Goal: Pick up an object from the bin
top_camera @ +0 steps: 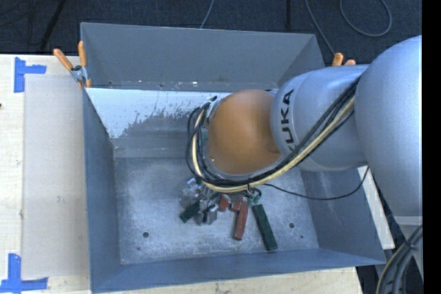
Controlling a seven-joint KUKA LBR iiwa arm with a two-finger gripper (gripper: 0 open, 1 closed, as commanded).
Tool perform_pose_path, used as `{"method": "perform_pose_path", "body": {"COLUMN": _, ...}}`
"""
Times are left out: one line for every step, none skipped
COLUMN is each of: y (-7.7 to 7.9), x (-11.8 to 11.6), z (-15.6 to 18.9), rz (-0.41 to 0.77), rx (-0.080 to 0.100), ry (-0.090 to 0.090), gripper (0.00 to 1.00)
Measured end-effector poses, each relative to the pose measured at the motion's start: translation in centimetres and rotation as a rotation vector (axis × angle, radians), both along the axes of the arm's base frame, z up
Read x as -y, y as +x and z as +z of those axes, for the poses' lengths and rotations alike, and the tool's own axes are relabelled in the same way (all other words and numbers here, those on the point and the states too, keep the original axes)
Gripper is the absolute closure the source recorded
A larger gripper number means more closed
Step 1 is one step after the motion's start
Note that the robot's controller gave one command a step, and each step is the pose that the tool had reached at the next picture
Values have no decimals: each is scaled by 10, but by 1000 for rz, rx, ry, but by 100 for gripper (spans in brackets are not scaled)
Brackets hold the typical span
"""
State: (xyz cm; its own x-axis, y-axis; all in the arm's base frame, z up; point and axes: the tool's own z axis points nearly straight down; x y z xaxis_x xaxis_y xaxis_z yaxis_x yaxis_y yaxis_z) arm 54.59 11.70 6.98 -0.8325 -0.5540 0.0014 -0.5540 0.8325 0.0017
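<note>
The bin (141, 213) is lying with the left half of its floor bare, its grey metal showing pale scuffing that is thinning out up the sloped back wall. Towards the middle of the floor, a little nearer the front wall than the back, a small heap (195, 210) of dark and grey odds and ends is sitting. A dark piece (185, 216) is sticking out at its left edge, and the rest is too tangled to tell apart. The gripper (199, 199) is hanging right over this heap, down among its upper pieces. Whether the claw is standing open or closed cannot be told, nor whether it is holding anything, since the wrist above is hiding it. Just right of the heap a small red piece (224, 203) is lying, and beside that a brown bar (239, 221) is pointing towards the front wall. Just right of it a green bar (264, 228) is slanting down and to the right, its top end close to the brown bar's. Above all these the orange cover (238, 131) on the wrist is bulging over the middle of the bin, with cables (198, 148) looping round its left side and trailing back to the right. The arm (337, 120) is reaching in over the right wall.
</note>
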Motion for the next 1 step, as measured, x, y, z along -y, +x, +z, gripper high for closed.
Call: {"method": "perform_pose_path", "body": {"y": 3, "x": 1, "z": 148, "rz": 30, "rx": 11, "ry": 1, "gripper": 100}}
